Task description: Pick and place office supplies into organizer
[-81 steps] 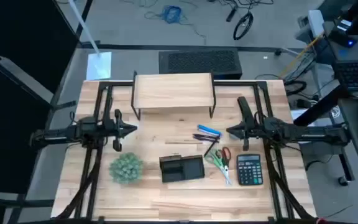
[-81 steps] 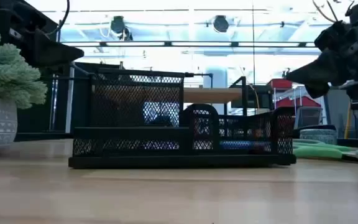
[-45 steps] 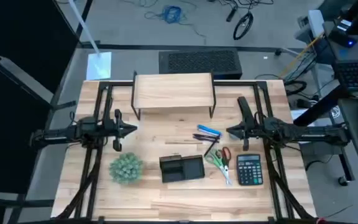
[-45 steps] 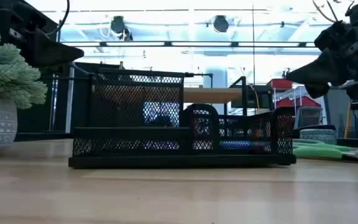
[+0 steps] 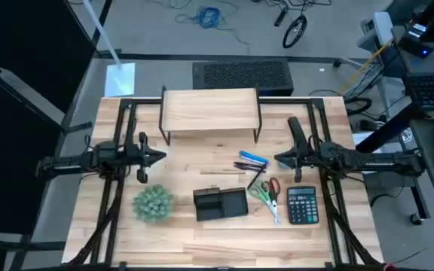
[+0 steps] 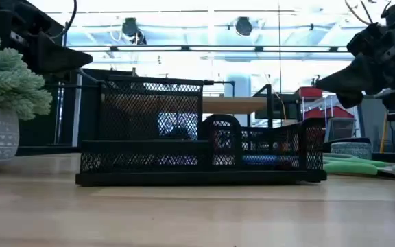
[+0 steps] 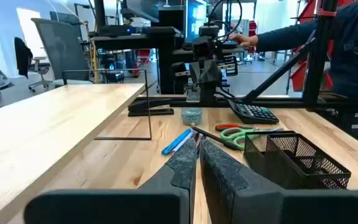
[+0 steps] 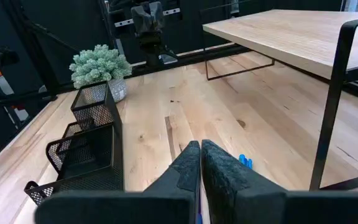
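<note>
While both dark two-finger arms hung level above the light wooden table, you had the left gripper and the right gripper facing each other across its middle, each with its fingers pressed together and holding nothing, as both wrist views showed. The small black wire-mesh organizer stood near the table's front edge, between the two grippers and nearer the front than either, touching neither. Its long axis ran left to right; in the low view the taller square pen-cup section stood at the picture's left end and the lower open compartments ran off to the right.

The office supplies lay loose on the table just below and in front of the right gripper, apart from the organizer. The slim blue pens lay nearest that gripper, their length running roughly left to right. The dark pen lay slanted between the blue pens and the scissors. The green-handled scissors and the red-handled scissors lay side by side just right of the organizer, handles towards the back, blades pointing towards the front edge. The black calculator with grey keys lay to their right, the fuzzy green ball plant in its pale pot to the organizer's left, and the light wooden riser shelf with black legs at the back.
</note>
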